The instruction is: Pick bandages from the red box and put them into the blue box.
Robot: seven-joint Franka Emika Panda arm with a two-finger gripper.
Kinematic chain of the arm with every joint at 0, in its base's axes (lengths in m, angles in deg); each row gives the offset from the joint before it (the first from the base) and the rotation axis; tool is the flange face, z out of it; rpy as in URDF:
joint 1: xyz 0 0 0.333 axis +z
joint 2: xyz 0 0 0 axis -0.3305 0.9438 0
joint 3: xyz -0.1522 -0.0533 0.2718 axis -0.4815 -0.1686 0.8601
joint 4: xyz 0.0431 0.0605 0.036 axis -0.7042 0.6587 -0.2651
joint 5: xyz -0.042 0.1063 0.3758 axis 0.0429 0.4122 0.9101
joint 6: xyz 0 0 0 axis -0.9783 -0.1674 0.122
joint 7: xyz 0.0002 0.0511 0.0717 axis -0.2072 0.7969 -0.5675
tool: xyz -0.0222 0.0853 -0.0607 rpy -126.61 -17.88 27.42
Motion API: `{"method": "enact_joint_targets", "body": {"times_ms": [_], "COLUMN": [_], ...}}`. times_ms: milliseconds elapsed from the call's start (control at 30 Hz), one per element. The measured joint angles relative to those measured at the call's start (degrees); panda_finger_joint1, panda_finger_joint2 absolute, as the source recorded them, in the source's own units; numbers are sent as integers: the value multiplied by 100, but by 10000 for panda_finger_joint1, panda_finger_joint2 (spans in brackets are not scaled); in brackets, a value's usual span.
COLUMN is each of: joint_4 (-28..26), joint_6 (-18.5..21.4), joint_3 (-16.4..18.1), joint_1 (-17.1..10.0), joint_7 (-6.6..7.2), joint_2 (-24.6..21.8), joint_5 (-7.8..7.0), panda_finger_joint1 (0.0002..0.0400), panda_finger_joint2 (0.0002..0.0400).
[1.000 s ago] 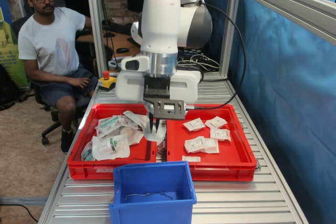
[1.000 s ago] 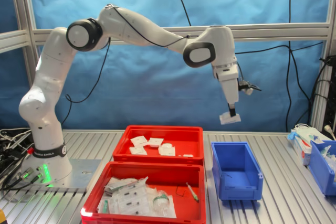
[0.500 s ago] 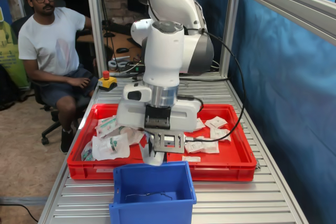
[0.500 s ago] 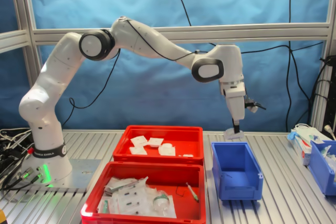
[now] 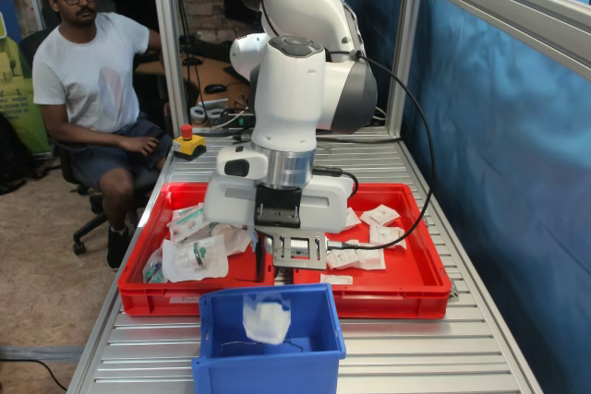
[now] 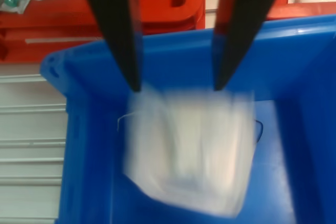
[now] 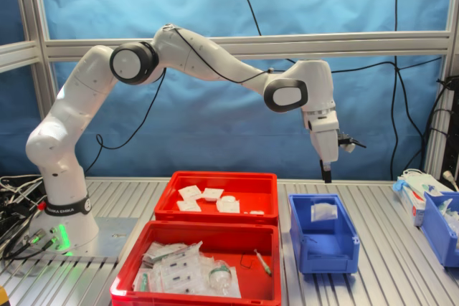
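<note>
The blue box [image 5: 268, 371] stands at the table's front edge in the first exterior view, and also shows in the second exterior view [image 7: 326, 249] and the wrist view [image 6: 84, 145]. My gripper [image 5: 271, 267] hangs just above its far rim, jaws apart and empty; it also shows in the wrist view [image 6: 176, 85] and the second exterior view [image 7: 327, 175]. One white bandage [image 5: 266, 318] is inside the blue box, blurred in the wrist view [image 6: 191, 148], and seen in the second exterior view [image 7: 323, 211]. The red box [image 5: 406, 288] holds several more bandages [image 5: 379, 217].
A twin red tray [image 5: 138, 294] with larger green-printed pouches [image 5: 196, 256] sits beside the red box. A seated man [image 5: 92, 71] is beside the table and a red stop button [image 5: 187, 132] is on its edge. Another blue bin [image 7: 439, 223] stands at the second exterior view's right.
The gripper lowered the bandage over the blue box, then opened. The bandage has dropped out of the jaws into the blue box.
</note>
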Motion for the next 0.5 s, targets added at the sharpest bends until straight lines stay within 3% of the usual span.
{"method": "enact_joint_targets", "body": {"times_ms": [100, 133, 300, 333, 433, 467, 500], "joint_4": [-26, -30, -42, -43, -45, -45, -45], "joint_6": [0, 0, 0, 0, 0, 0, 0], "joint_3": [-12, -14, -19, -19, -19, -20, -20], "joint_1": [0, 0, 0, 0, 0, 0, 0], "joint_7": [-14, -17, -29, -31, -36, -41, -42], "joint_2": [0, 0, 0, 0, 0, 0, 0], "joint_5": [0, 0, 0, 0, 0, 0, 0], "panda_finger_joint1": [95, 145, 145, 195, 195, 245, 245], "panda_finger_joint2": [95, 145, 145, 195, 195, 245, 245]}}
